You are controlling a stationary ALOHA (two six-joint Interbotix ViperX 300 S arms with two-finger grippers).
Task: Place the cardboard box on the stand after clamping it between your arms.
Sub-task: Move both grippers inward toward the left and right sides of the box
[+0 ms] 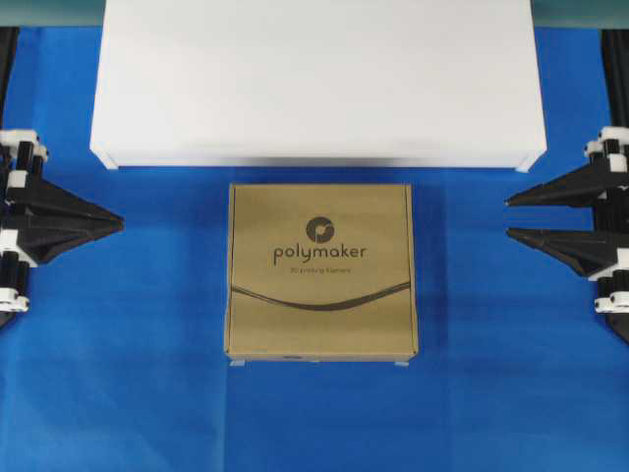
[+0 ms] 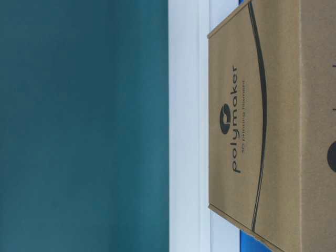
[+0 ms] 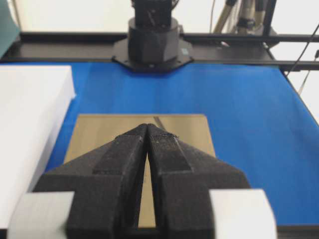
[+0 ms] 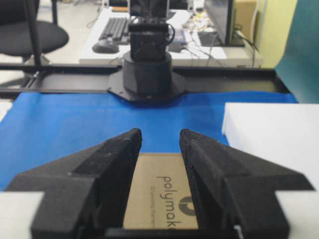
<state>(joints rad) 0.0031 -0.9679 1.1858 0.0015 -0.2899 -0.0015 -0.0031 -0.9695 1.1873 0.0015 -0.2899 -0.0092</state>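
Room on the stand (image 1: 314, 79) is plentiful: the white platform is far wider than the load and sits at the far side of the blue mat (image 1: 118, 393). Its near edge is a step up, though, and I would guess a lift that is too low would catch the box on it.

The cardboard box (image 1: 321, 270) lies flat on the mat just in front of that edge, logo up, apart from both arms. With only two arms squeezing its sides, uneven pressure could let it pivot or slide out, and a hard squeeze might buckle the cardboard.

The left gripper (image 1: 120, 224) has its fingers pressed together to a point. The right gripper (image 1: 508, 217) shows its tips a little apart. Neither holds anything. Such narrow points may dent the walls or slip.

The overhead view alone shows both grippers well clear of the box. The left wrist view confirms the fingers meet, and the right wrist view shows the gap. The table-level view shows the box's side face.
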